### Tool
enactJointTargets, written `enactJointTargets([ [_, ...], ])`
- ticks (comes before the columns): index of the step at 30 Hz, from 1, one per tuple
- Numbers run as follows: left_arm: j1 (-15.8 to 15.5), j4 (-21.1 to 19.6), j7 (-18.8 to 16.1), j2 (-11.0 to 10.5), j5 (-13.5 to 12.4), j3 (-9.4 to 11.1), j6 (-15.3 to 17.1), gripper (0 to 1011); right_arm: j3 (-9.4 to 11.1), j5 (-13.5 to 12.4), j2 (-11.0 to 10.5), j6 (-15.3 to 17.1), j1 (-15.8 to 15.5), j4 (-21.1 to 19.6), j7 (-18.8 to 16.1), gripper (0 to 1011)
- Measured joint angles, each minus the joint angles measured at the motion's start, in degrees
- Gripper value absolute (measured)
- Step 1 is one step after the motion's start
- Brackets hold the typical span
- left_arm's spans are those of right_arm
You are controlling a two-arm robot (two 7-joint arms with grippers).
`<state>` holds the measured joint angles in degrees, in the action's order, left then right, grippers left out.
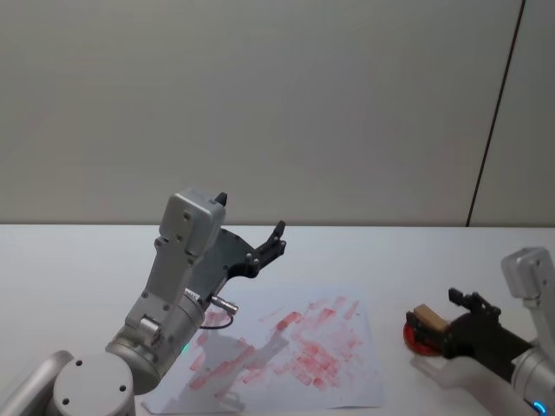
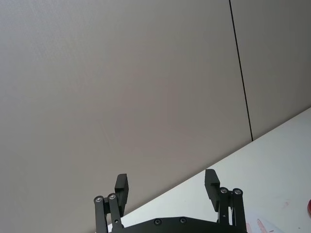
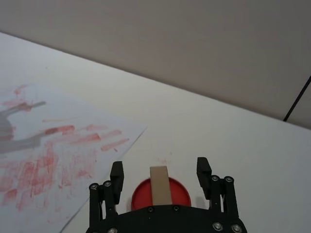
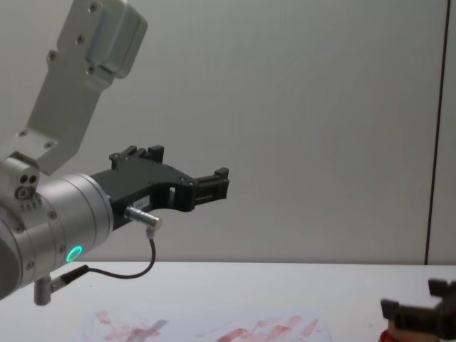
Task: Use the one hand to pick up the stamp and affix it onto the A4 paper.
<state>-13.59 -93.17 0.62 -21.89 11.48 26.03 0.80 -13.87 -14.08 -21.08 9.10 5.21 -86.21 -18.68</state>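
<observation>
The jaws of the right gripper (image 3: 160, 171) are standing wide, one on each side of the stamp (image 3: 160, 184) without touching it. We are seeing the stamp as a small pale tan wooden block, standing upright on a flat red round disc (image 3: 181, 191) near the right edge of the surface (image 3: 218, 131).

The A4 paper (image 1: 286, 347) is lying flat toward the near middle of the surface, white and smeared with red blotches and rectangular prints, its right edge just beside the disc.

In the right wrist view we are looking down between the jaws at the stamp's narrow top face and the disc's rim around it. The head view is giving us the stamp (image 1: 428, 317) from the side, with the right gripper (image 1: 464, 316) reaching in low from the surface's right edge, roughly level. The chest view is catching that gripper (image 4: 420, 313) at its lower right corner.

The left gripper (image 1: 260, 245) is hanging raised above the paper's left part, tilted up toward the wall, its jaws spread wide and holding nothing.
</observation>
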Motion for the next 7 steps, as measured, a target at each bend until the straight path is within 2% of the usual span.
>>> enactJointTargets([
  [5, 0.0, 0.0, 0.0, 0.0, 0.0, 0.0, 0.0, 1003, 0.13, -0.73, 0.0, -0.51, -0.24, -2.24, 0.8, 1001],
  [7, 0.0, 0.0, 0.0, 0.0, 0.0, 0.0, 0.0, 1003, 0.17, -1.02, 0.0, -0.72, -0.35, -3.19, 1.14, 1001],
])
